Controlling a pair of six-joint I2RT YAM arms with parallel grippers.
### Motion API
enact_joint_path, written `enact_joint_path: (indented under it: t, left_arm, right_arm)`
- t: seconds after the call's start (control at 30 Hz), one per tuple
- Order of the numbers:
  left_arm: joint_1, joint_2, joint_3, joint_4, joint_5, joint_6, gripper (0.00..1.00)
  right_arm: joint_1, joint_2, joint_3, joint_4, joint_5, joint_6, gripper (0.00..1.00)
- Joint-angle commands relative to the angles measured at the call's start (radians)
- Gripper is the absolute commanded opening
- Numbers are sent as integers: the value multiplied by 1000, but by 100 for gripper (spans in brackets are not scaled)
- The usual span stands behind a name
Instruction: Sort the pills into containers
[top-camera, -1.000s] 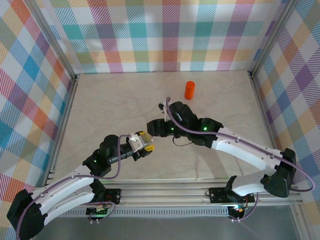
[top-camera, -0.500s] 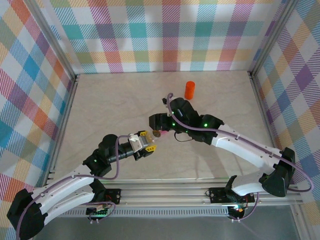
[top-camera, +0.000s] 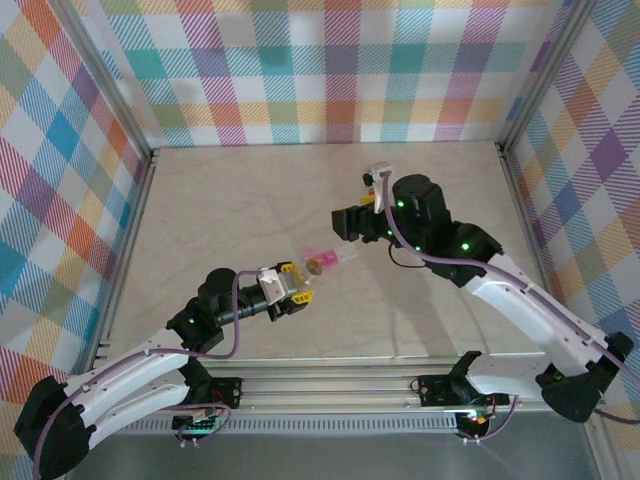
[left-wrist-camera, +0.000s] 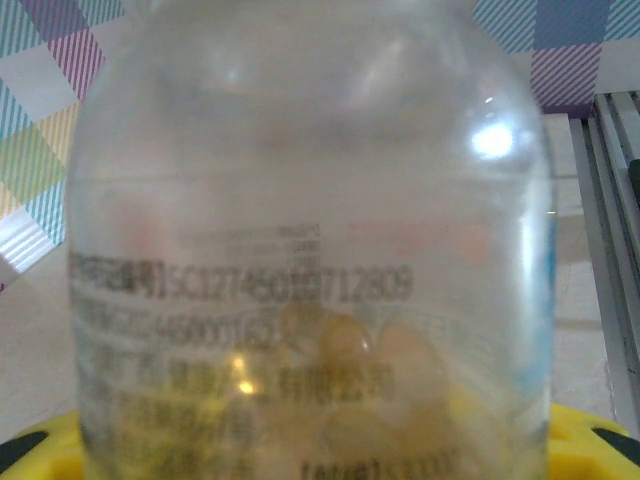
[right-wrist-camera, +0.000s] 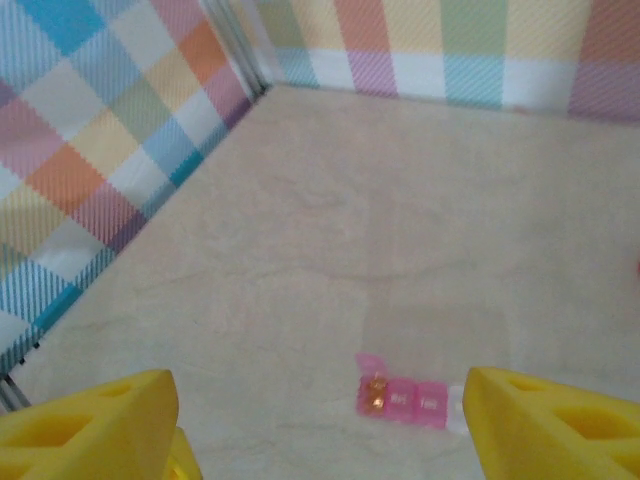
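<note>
My left gripper is shut on a clear pill bottle that lies level, its mouth towards the pill box. In the left wrist view printed text and several amber pills show through its wall, with the yellow fingers at the bottom corners. The pink pill box lies on the table just beyond the bottle. One end compartment is open with amber pills in it. My right gripper hangs open above and behind the pink pill box, its yellow fingers wide apart and holding nothing.
Plaid walls enclose the beige table on three sides, with a metal rail along the near edge. The right arm slants across the right half of the table.
The right gripper opened and drew up and back to the right, away from the pill box, which now lies uncovered. The left arm and its bottle have not moved.
</note>
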Motion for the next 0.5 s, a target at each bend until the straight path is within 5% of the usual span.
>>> enact_joint_path:
  t: [0.0,0.2,0.47]
  left_arm:
    - [-4,-39,36,2,32,26,0]
    - [-3,-55,28,3,41,32,0]
    - [-5,-72,21,-3,69,38,0]
  right_arm:
    - [-23,-68,-66,64,-151,-310,77]
    - [-66,-122,-93,-12,-447,-692,70]
    - [-67,-99,-66,-100,-554,-907,63]
